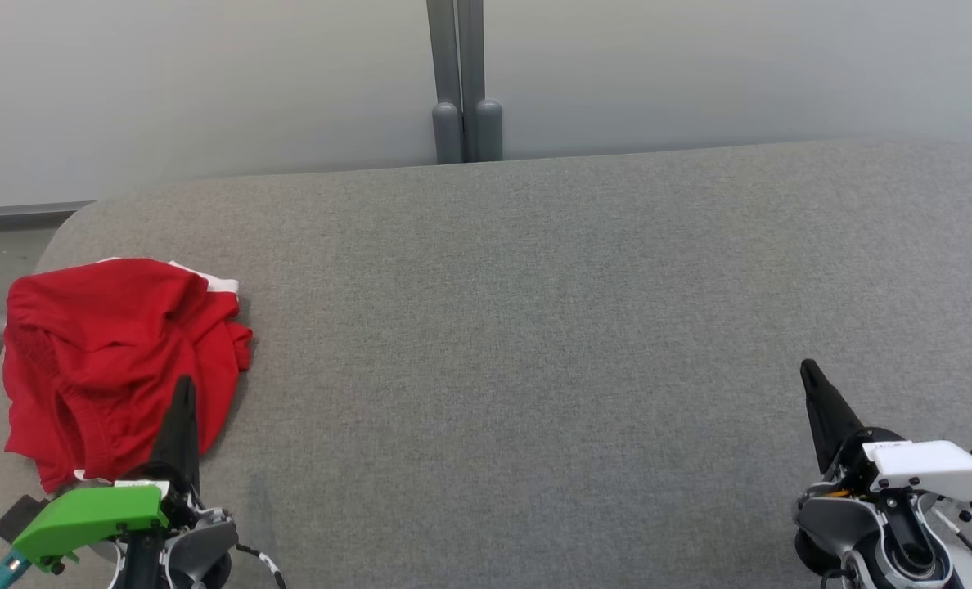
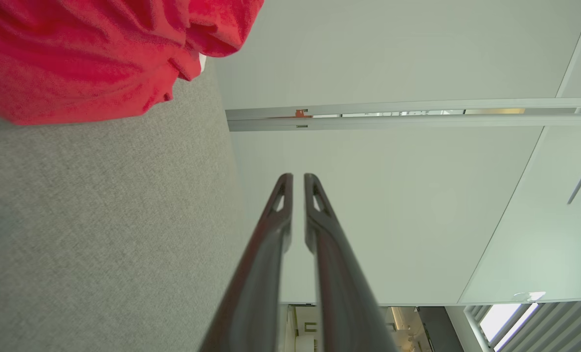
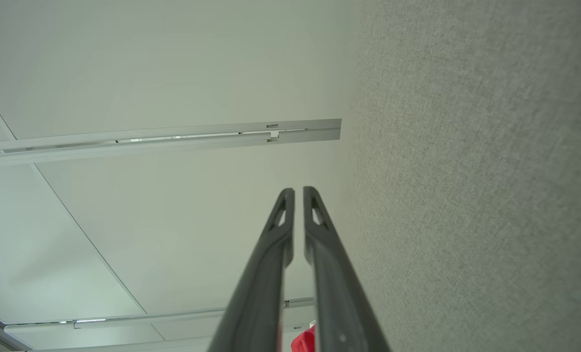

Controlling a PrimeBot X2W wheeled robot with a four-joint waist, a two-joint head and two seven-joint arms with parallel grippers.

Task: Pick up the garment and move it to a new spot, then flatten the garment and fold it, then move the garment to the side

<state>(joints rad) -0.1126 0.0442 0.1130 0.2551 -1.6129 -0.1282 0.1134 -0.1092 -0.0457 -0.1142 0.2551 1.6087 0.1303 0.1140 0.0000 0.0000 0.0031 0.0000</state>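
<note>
Grey surface [image 1: 535, 327] bears one garment [image 1: 118, 360]; left tool [image 1: 183, 383], right tool [image 1: 807, 366] closed.

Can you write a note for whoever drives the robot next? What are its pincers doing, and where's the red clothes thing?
Left pincer: shut, empty, close to the near edge of the garment.
Right pincer: shut, empty, over the grey surface, far to the right.
The garment is a crumpled red heap at the left end of the grey surface.
Done: no flattening or fold shows.
Left to do: grasp it, move it, flatten, fold, set aside.
</note>
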